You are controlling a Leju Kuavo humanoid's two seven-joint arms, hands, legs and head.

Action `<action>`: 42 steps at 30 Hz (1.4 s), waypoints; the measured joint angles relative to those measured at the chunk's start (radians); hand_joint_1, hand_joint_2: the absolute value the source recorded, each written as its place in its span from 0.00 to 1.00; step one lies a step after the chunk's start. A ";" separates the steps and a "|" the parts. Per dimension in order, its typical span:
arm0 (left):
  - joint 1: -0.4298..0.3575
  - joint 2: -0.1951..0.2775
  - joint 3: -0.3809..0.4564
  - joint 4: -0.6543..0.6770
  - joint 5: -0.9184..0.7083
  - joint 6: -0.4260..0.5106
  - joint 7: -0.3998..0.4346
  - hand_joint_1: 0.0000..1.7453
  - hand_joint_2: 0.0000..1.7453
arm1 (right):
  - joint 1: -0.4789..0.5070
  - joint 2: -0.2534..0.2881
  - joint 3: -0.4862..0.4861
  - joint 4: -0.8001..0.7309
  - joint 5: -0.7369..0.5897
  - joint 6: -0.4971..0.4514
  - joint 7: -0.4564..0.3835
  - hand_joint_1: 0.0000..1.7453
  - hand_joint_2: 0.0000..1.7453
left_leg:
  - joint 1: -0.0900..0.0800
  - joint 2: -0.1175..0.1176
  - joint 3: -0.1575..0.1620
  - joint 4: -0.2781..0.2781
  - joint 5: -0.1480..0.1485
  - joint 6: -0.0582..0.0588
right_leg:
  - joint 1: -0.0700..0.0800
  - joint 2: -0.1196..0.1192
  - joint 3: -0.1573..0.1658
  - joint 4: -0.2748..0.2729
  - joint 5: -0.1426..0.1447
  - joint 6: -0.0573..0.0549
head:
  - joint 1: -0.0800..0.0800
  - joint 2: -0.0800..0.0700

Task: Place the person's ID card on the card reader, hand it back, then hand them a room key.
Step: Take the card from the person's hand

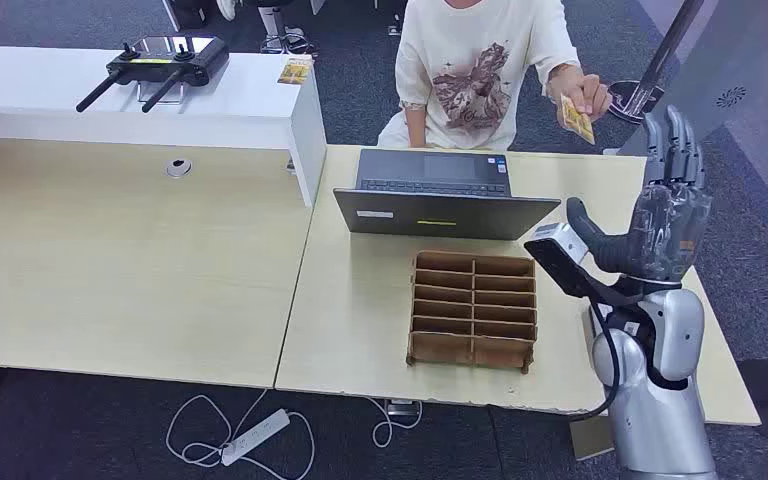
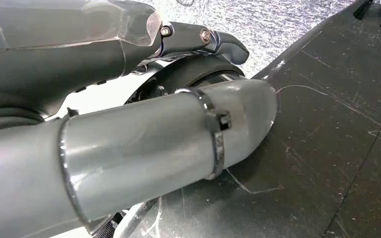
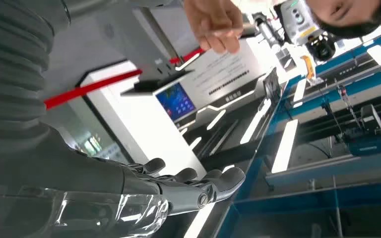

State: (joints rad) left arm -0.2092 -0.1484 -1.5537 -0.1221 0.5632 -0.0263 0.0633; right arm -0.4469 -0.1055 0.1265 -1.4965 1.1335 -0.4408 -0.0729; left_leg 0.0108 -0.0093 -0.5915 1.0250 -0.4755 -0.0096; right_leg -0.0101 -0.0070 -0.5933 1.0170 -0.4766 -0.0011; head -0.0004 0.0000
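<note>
Head view | ID card [image 1: 578, 118] is being held out by person's hand [image 1: 590, 95] | right hand [image 1: 665, 215] is being raised, fingers spread, empty | left hand [image 2: 129, 144] fingers cannot be told | all steps are being awaited

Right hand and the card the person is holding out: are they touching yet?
Apart. In the head view the right hand is raised with fingers spread, and dark floor shows between it and the card in the person's hand.

The ID card [image 1: 578, 118] is a small yellowish card with printed markings, pinched in the person's hand [image 1: 588, 95] and held tilted in the air above the far right edge of the counter [image 1: 360, 300], just beyond the laptop [image 1: 440, 195], apart from the robot's raised right hand [image 1: 665, 215].
</note>
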 joint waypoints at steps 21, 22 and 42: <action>-0.002 -0.006 0.000 0.000 -0.028 -0.002 -0.002 0.00 0.00 | -0.364 -0.047 0.082 0.400 0.104 -0.028 0.052 0.00 1.00 | 0.000 -0.001 0.000 0.000 0.001 -0.001 | 0.000 -0.001 0.000 0.000 0.001 -0.001 | 0.000 0.000; -0.002 -0.006 0.000 0.000 -0.028 -0.002 -0.002 0.00 0.00 | -0.369 -0.048 0.084 0.409 0.104 -0.028 0.052 0.00 1.00 | 0.000 -0.001 0.000 0.000 0.001 -0.001 | 0.000 -0.001 0.000 0.000 0.001 -0.001 | 0.000 0.000; -0.002 -0.006 0.000 0.000 -0.049 -0.003 -0.011 0.00 0.00 | -0.660 -0.048 0.162 0.848 0.265 -0.038 0.128 0.00 1.00 | 0.000 -0.001 0.000 0.000 0.002 -0.001 | 0.000 -0.002 0.000 0.001 0.001 -0.001 | 0.000 0.000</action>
State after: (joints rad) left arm -0.2113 -0.1545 -1.5537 -0.1221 0.5146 -0.0295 0.0519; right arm -1.1067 -0.1533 0.2883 -0.6485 1.3990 -0.4792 0.0555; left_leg 0.0108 -0.0107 -0.5914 1.0253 -0.4739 -0.0111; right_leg -0.0101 -0.0086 -0.5931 1.0178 -0.4758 -0.0018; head -0.0003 0.0000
